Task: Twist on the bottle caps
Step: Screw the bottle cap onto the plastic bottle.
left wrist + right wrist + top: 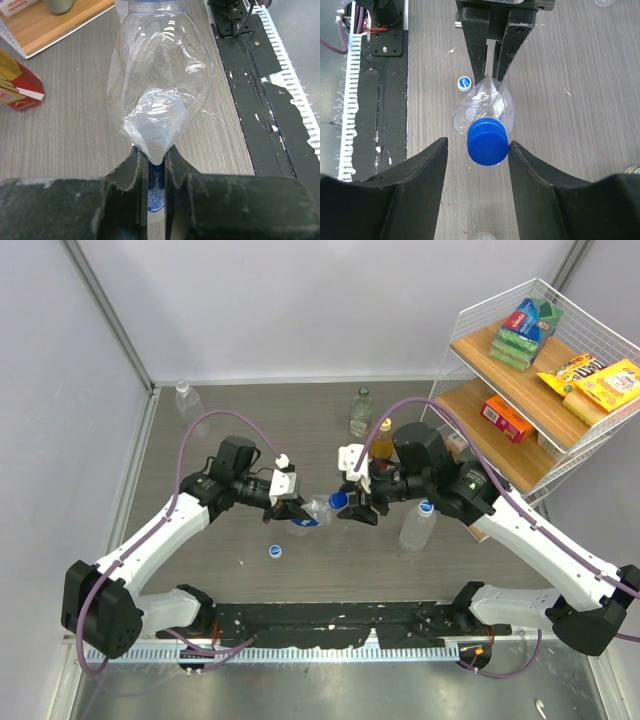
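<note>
Spanning the top view, the counter (230, 430) has a wire shelf (520, 380) at 2 o'clock. At the counter's middle, the left tool (152, 157) is clenched on the squeezed-in middle of a crushed clear bottle (160, 75), which is tilted cap end up. The right tool (477, 145) is released, its jaws apart on either side of the dark blue cap (487, 141) on that bottle's neck. A white cap (274, 551) lies on the counter at 7 o'clock from the bottle.

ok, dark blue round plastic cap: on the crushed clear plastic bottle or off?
On: dark blue round plastic cap covers the neck of the crushed clear plastic bottle, flanked by the right gripper. Tightness: cannot tell.
</note>
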